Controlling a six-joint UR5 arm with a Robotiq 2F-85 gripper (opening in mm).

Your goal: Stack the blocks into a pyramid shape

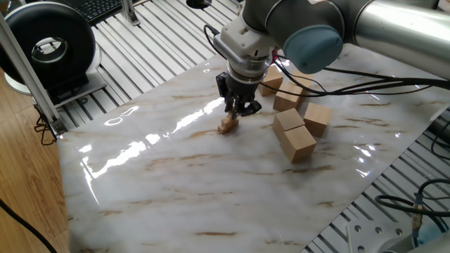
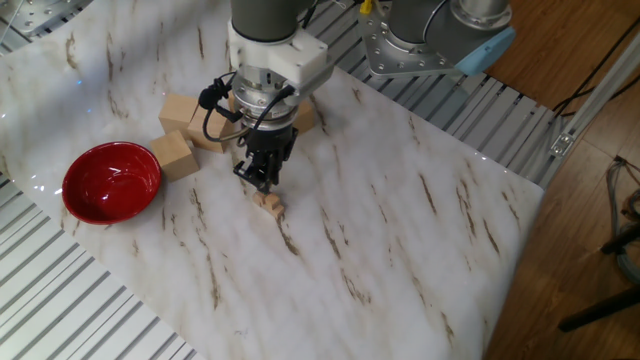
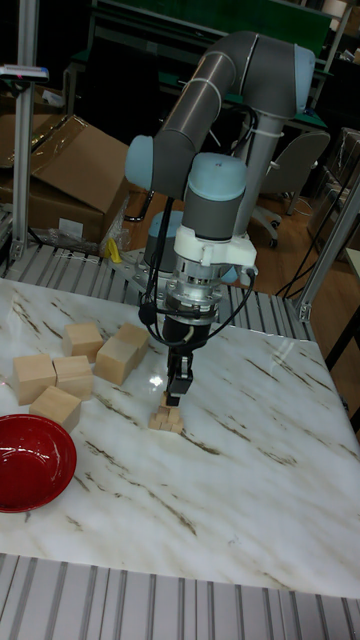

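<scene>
The blocks form a small stepped pile of tiny tan cubes point(image 1: 226, 125) on the marble table top point(image 1: 211, 190); the pile also shows in the other fixed view point(image 2: 268, 203) and in the tall view point(image 3: 166, 418). My gripper point(image 1: 238, 109) hangs just above the pile and slightly behind it, pointing straight down point(image 2: 261, 178) point(image 3: 177, 392). Its fingers stand a little apart, with nothing visible between them. It does not touch the pile.
Several large pale wooden blocks point(image 1: 294, 137) point(image 2: 175, 153) point(image 3: 56, 405) are grouped close beside the gripper. A red bowl point(image 2: 110, 180) point(image 3: 30, 460) sits near the table edge. Slatted metal rails point(image 1: 148, 49) surround the marble top.
</scene>
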